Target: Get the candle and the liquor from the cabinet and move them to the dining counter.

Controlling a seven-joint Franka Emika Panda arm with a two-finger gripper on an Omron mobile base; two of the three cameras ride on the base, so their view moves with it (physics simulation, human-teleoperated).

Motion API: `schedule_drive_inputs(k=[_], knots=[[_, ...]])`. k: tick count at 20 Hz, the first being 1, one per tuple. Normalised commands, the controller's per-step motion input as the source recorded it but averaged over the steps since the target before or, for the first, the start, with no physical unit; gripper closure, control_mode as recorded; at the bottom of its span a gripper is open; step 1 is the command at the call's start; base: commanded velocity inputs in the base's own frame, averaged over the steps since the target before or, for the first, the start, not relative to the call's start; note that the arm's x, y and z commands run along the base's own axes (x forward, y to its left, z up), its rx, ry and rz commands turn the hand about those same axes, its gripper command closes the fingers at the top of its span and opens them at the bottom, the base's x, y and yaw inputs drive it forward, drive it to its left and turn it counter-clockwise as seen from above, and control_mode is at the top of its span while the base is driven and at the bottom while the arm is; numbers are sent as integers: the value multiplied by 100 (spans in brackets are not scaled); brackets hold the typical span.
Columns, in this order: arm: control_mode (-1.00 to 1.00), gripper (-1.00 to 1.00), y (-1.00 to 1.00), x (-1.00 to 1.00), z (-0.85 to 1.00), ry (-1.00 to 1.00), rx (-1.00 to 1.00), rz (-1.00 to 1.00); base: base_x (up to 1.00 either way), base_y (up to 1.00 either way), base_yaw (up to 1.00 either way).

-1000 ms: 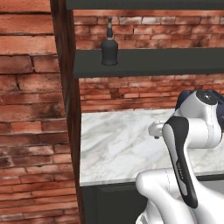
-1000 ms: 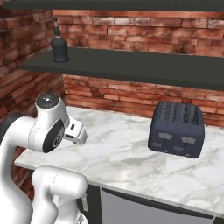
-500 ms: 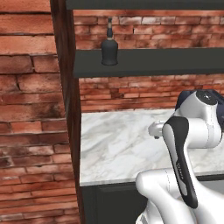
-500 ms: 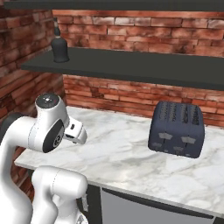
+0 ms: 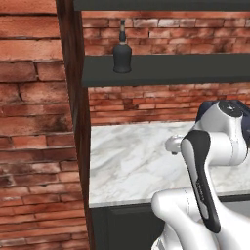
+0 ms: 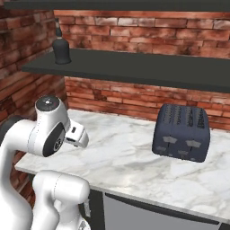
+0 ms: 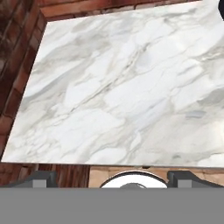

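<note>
The liquor (image 5: 122, 54) (image 6: 61, 50), a squat black bottle with a thin neck, stands upright at the left end of the cabinet's dark grey shelf board (image 5: 180, 69) (image 6: 143, 68). My gripper (image 7: 113, 178) is open, its two dark fingertips (image 7: 41, 178) set wide apart with nothing between them. It looks down on the marble worktop (image 7: 122, 87), well below the shelf. The arm is folded low in front of the worktop. The candle and the dining counter are out of view.
A dark blue toaster (image 6: 182, 132) sits on the right of the marble worktop (image 6: 130, 166) (image 5: 132, 166). A brick side wall (image 5: 73, 107) closes the left side. Red brick wall (image 6: 148, 96) backs the worktop and shelf.
</note>
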Motion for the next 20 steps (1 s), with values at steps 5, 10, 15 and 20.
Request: schedule_drive_inputs(k=[5, 10, 15, 20], knots=[[-100, -100, 10, -3, 30, -20, -3, 9, 0, 0, 0], [-100, -100, 6, -4, 42, -25, -1, 13, 0, 0, 0], [-100, -100, 2, -4, 50, -14, 0, 11, 0, 0, 0], [-100, -100, 3, -6, 54, -3, 0, 5, 0, 0, 0]])
